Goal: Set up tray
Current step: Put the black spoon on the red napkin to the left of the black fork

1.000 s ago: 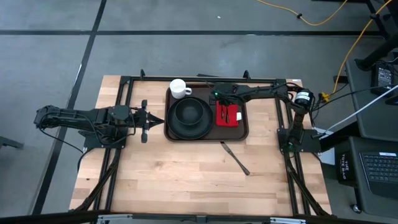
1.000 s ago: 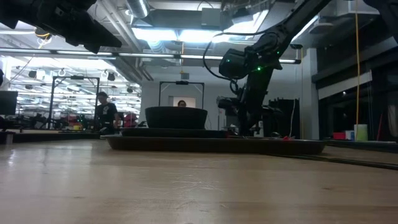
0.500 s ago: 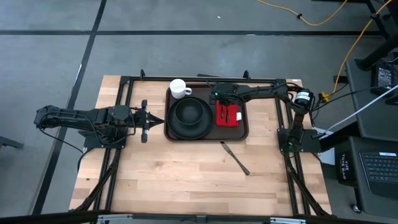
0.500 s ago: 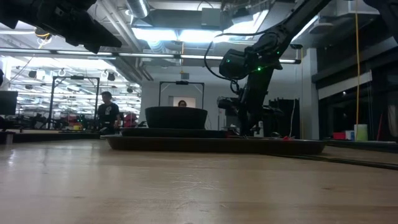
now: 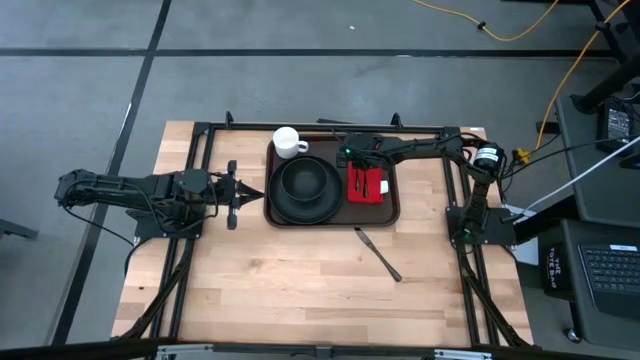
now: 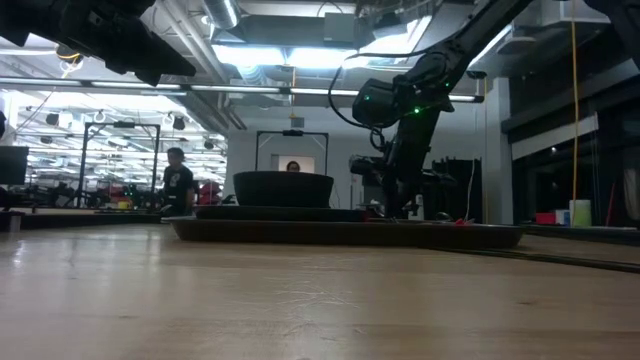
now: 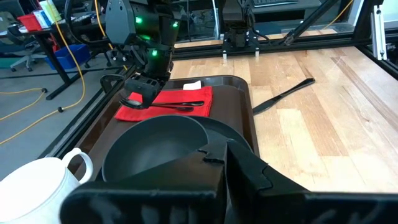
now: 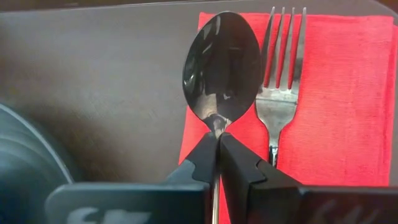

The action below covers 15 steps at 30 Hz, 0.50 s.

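Observation:
The dark brown tray (image 5: 392, 208) lies at the middle of the table's far half. On its right part a red napkin (image 5: 367, 186) lies flat with a fork (image 8: 280, 74) on it. A spoon (image 8: 221, 68) lies along the fork, at the napkin's edge nearest the plate. My right gripper (image 5: 355, 167) reaches in from the right and is just starting to open around the spoon (image 7: 168, 107). My left gripper (image 5: 234, 194) waits shut, just off the tray's left edge. My right gripper has the spoon's handle just behind its bowl (image 8: 216, 132) between its two fingertips. The fingers slant down from the table's near side and lie along the spoon. The spoon lies level, bowl up, low over the napkin's edge; I cannot tell whether it rests there.
A black bowl sits on a round black plate (image 5: 303, 187) on the tray's left part. A white mug (image 5: 289, 142) stands at the tray's far left corner. A knife (image 5: 378, 254) lies on the bare wood near the tray's near right corner. A person (image 6: 178, 180) stands in the room beyond.

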Each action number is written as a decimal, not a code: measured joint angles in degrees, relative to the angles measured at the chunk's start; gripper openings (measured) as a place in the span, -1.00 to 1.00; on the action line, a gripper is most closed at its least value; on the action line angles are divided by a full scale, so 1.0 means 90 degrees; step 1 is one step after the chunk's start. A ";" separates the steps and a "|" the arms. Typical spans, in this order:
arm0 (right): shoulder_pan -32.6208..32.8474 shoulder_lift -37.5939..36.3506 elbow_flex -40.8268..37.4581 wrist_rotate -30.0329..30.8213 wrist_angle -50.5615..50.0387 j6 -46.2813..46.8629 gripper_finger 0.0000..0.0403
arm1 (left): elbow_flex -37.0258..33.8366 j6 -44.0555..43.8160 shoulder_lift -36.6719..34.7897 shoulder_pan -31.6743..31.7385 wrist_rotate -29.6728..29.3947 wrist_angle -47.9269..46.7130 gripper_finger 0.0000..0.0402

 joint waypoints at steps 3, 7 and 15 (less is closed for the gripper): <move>0.0000 0.0000 0.0000 -0.0014 0.0002 0.0002 -0.86 | 0.0000 0.0000 0.0000 0.0000 -0.0001 0.0000 -0.99; 0.0000 0.0000 0.0000 -0.0014 0.0002 0.0002 -0.84 | 0.0000 0.0000 0.0000 -0.0002 0.0000 0.0000 -0.99; 0.0000 0.0000 0.0000 -0.0012 0.0007 0.0076 -0.85 | 0.0000 0.0000 0.0000 0.0000 0.0000 0.0000 -0.99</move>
